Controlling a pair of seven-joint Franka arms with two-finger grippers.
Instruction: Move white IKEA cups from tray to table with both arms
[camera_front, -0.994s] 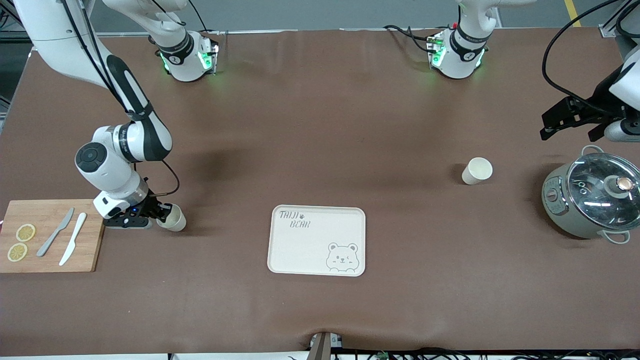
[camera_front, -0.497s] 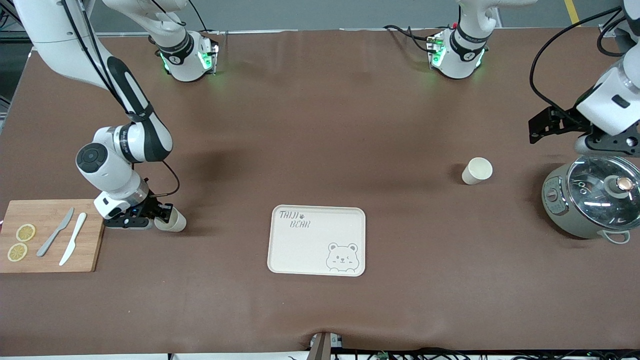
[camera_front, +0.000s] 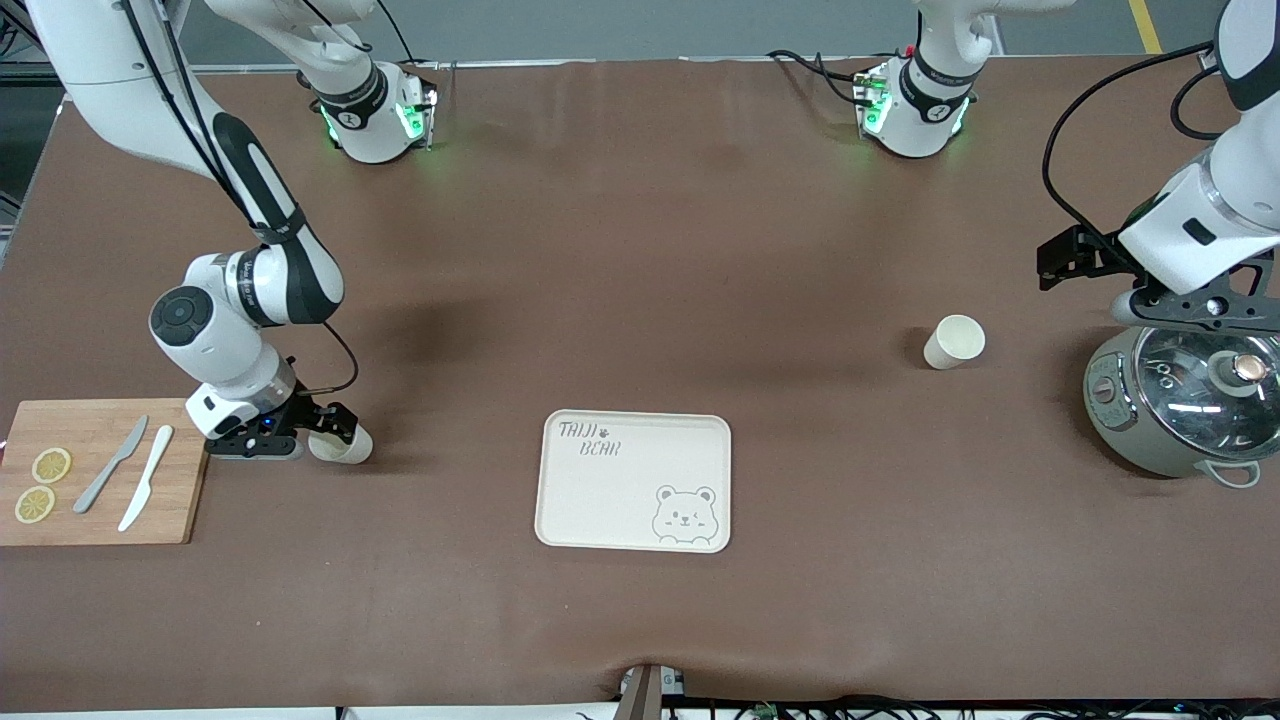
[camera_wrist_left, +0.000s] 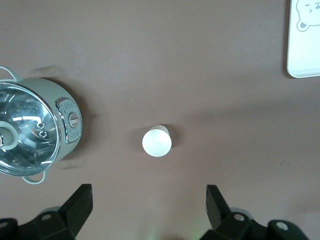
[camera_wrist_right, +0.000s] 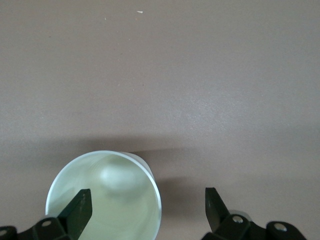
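Observation:
One white cup (camera_front: 347, 447) stands on the brown table beside the cutting board. My right gripper (camera_front: 318, 428) is low at this cup and open. In the right wrist view the cup (camera_wrist_right: 107, 192) shows from above. One finger (camera_wrist_right: 80, 207) is over its mouth and the other finger (camera_wrist_right: 215, 205) is outside its wall, neither pressing it. The second white cup (camera_front: 955, 342) stands alone toward the left arm's end. My left gripper (camera_front: 1062, 262) hangs open and empty high over the table beside it. That cup (camera_wrist_left: 157, 141) shows small in the left wrist view, ahead of the fingertips.
A cream bear tray (camera_front: 560, 530) lies mid-table, nearer the front camera than both cups. A wooden cutting board (camera_front: 95, 510) with lemon slices and two knives lies at the right arm's end. A grey pot with a glass lid (camera_front: 1185, 400) stands at the left arm's end.
My right gripper has opened and let go of the cup, which stays on the table. The left arm has swung in over the pot, its gripper drifting toward the second cup.

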